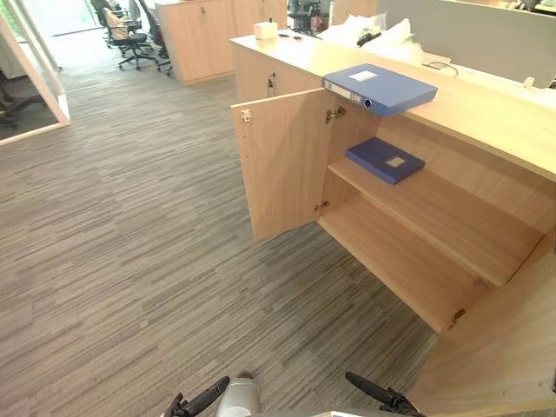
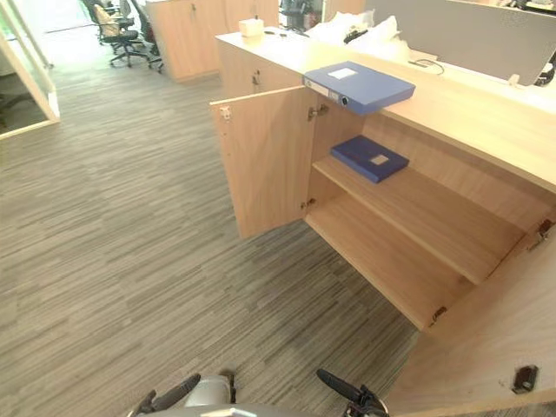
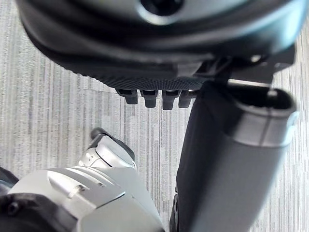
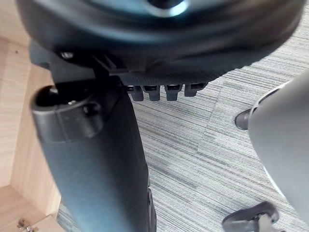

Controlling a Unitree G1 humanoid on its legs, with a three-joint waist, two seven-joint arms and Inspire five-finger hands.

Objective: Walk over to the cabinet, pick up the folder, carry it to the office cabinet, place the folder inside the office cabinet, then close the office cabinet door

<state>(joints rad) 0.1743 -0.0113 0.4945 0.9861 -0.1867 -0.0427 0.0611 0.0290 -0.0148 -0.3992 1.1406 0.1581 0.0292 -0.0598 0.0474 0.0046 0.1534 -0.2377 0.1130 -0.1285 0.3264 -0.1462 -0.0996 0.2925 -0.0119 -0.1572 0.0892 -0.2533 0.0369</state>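
A light blue box folder lies flat on the wooden top of the long cabinet, its spine overhanging the front edge. Below it the cabinet stands open, with a darker blue folder lying on the middle shelf. The left door swings out towards me and the right door stands open at the lower right. My left hand hangs over the carpet with relaxed fingers and holds nothing. My right hand hangs beside the right door, also open and holding nothing. Both are far from the folders.
Striped grey carpet stretches between me and the cabinet. A small white box and white bags sit on the far cabinet top before a grey partition. Office chairs and another wooden cabinet stand at the back.
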